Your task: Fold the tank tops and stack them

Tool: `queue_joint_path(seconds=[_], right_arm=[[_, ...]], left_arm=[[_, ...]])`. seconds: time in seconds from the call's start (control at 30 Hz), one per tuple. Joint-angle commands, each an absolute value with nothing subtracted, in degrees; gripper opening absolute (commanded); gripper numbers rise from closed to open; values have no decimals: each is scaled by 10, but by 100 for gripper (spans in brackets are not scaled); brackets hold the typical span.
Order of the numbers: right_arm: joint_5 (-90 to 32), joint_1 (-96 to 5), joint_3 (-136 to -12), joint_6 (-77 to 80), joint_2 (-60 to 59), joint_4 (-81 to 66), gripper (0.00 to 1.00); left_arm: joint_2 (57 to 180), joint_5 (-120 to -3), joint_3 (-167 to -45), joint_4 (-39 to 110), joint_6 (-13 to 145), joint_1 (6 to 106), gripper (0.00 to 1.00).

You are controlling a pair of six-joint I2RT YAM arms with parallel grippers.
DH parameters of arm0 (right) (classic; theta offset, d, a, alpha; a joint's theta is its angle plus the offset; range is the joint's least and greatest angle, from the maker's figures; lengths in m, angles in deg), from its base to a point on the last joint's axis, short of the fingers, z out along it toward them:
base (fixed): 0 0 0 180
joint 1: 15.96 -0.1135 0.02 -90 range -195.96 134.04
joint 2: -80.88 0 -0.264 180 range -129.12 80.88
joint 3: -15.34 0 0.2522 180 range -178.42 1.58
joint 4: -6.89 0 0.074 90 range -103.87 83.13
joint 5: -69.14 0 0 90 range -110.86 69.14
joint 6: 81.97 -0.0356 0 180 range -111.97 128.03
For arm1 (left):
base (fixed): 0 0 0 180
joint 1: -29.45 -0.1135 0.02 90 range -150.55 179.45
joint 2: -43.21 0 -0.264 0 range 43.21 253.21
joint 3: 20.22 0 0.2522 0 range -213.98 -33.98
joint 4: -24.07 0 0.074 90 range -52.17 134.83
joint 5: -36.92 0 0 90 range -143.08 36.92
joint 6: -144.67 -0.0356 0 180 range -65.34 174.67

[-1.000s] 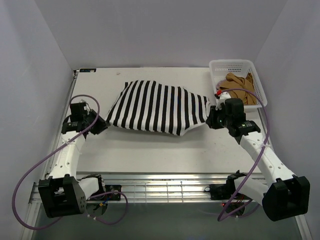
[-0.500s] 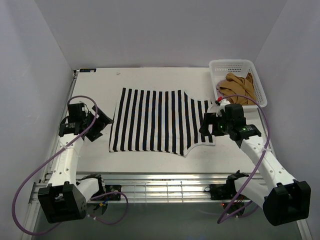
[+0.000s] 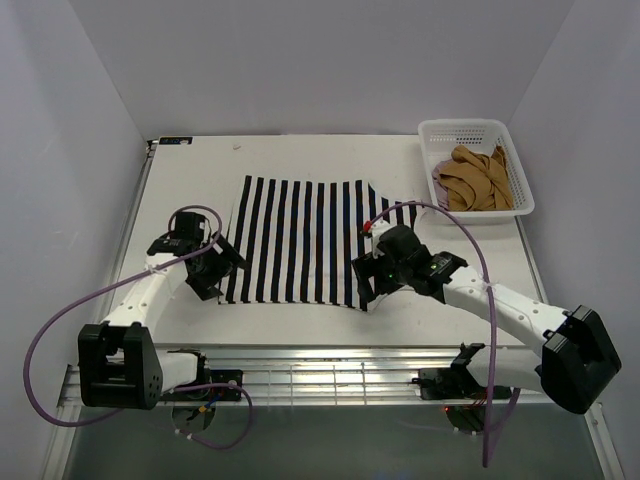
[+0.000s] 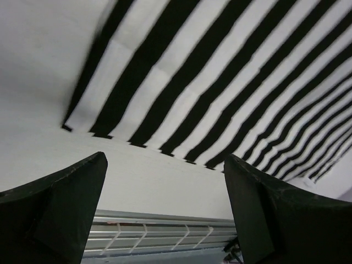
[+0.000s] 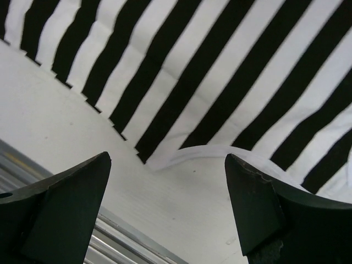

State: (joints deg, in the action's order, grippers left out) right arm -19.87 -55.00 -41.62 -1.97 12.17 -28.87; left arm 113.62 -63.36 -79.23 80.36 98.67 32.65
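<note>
The black-and-white striped tank top lies spread flat in the middle of the table. My left gripper stands open at its near left corner. In the left wrist view the striped top ends just beyond my left gripper, with only bare table between the jaws. My right gripper is open at the near right corner. The right wrist view shows the striped hem and white armhole edge just ahead of my right gripper. The tan-brown tank top lies crumpled in the basket, with a pinkish cloth edge beside it.
The white mesh basket stands at the back right corner of the table. A metal rail runs along the near table edge. White walls close in the left, back and right sides.
Both grippers opened and let go of the striped top, which dropped from a stretched, lifted hold to lying flat. Both arms then swung inward and nearer, to its near corners.
</note>
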Motion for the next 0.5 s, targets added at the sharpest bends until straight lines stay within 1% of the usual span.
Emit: queue_joint_path(seconds=[0.0,0.17,0.33,0.4,0.47], right_arm=[[-141,-614,-412,-20,147,-265,90],[-125,-672,-395,-38,145,-247,90],[-99,-695,-400,-43,113,-251,90],[-94,-700,-403,-42,107,-255,90],[-90,-703,-406,-43,102,-255,90]], left_arm=[[1119,-510,-782,900,1039,324,98],[1117,-493,-737,908,1083,324,98],[1171,-479,-739,887,1105,323,98],[1185,-478,-741,878,1112,323,93],[1200,-472,-734,874,1123,323,86]])
